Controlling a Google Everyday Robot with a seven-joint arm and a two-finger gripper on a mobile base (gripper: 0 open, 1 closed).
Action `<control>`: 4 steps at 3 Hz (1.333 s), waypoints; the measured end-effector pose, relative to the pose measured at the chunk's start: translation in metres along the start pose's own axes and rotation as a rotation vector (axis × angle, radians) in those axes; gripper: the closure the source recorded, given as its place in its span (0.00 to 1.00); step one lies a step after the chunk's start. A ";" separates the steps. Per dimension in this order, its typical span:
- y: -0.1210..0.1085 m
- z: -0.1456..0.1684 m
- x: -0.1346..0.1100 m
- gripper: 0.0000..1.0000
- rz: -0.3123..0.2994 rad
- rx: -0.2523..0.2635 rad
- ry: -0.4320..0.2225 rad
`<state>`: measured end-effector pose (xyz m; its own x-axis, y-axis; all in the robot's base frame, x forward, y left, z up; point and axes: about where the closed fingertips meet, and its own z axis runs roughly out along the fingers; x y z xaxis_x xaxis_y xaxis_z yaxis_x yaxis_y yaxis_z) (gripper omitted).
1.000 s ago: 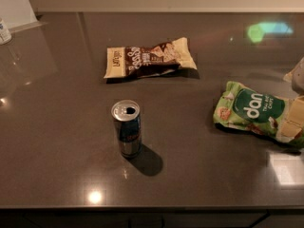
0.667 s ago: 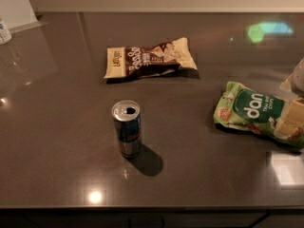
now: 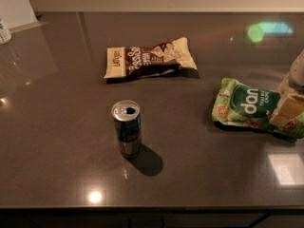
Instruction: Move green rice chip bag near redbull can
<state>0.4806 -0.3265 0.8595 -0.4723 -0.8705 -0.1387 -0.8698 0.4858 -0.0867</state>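
The green rice chip bag lies flat on the dark counter at the right, its "dan" lettering facing up. The redbull can stands upright left of centre, well apart from the bag, with its silver top and pull-tab hole showing. My gripper comes in from the right edge of the view and rests at the bag's right end, with a cream-coloured part lying over the bag. Most of the gripper is cut off by the frame edge.
A brown and cream snack bag lies behind the can toward the back. A white-labelled object stands at the far left edge. The counter's front edge runs along the bottom. A wall bounds the back.
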 end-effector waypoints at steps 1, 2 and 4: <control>0.005 -0.010 -0.024 0.87 -0.011 -0.020 -0.012; 0.016 -0.017 -0.054 1.00 -0.037 -0.053 -0.028; 0.064 -0.027 -0.110 1.00 -0.160 -0.123 -0.083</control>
<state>0.4733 -0.2022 0.8957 -0.3177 -0.9237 -0.2142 -0.9460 0.3240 0.0060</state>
